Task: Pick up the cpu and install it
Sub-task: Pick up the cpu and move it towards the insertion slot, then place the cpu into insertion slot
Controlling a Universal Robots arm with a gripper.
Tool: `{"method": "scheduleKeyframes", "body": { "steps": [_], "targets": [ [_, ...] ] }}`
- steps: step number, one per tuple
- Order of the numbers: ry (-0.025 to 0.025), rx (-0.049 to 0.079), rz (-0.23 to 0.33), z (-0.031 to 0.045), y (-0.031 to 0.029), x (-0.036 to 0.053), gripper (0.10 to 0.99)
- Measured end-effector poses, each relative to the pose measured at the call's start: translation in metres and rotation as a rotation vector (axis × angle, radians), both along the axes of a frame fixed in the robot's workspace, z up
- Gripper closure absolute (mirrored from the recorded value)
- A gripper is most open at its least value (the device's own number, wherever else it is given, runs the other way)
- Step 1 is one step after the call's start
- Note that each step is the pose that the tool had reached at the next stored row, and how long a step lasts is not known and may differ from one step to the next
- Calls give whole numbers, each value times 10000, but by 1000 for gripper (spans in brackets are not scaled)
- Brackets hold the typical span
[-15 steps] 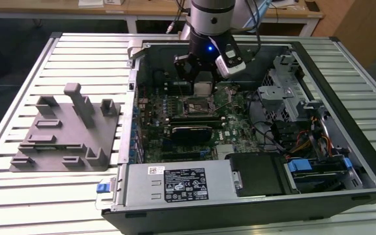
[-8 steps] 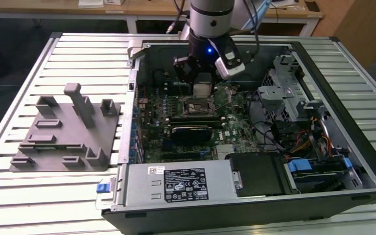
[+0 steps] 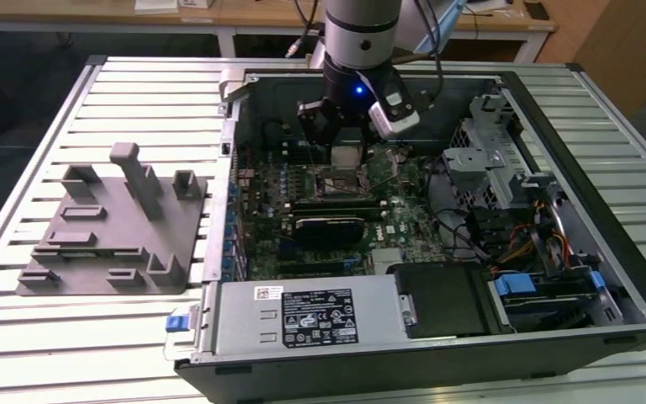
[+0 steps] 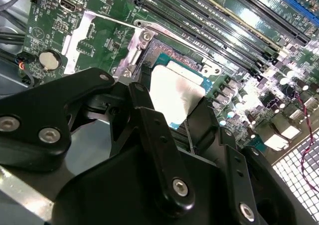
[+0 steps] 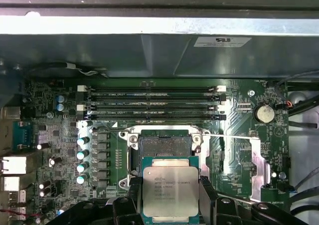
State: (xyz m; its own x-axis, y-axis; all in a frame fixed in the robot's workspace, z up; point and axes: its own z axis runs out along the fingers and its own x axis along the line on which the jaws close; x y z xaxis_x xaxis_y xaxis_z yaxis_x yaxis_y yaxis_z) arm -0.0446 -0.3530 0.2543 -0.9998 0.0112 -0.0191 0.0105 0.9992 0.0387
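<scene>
The cpu (image 3: 348,156) is a small flat square chip with a silvery top, and my gripper (image 3: 346,145) is shut on it inside the open computer case. In the first wrist view the cpu (image 5: 170,190) sits between the two black fingers (image 5: 133,197), just short of the open dark socket (image 5: 165,145) with its metal frame. The second wrist view shows the cpu (image 4: 174,93) clamped at its edges by my gripper (image 4: 175,112), tilted over the socket frame (image 4: 143,39). From the exterior view the chip hangs slightly above the socket (image 3: 335,179).
A grey fixture (image 3: 110,227) lies on the slatted table at the exterior view's left. Memory slots (image 5: 154,105) run beside the socket. A black block (image 3: 325,225), the power supply (image 3: 312,318), a drive cage (image 3: 491,160) and cables (image 3: 525,244) crowd the case.
</scene>
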Motion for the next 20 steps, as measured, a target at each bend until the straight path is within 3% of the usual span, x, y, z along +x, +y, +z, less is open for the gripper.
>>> {"method": "scheduleKeyframes", "body": {
  "steps": [14,20],
  "targets": [
    [0,0,-15,-6,0,0,545],
    [-1,1,-773,-7,0,0,545]
  ]
}}
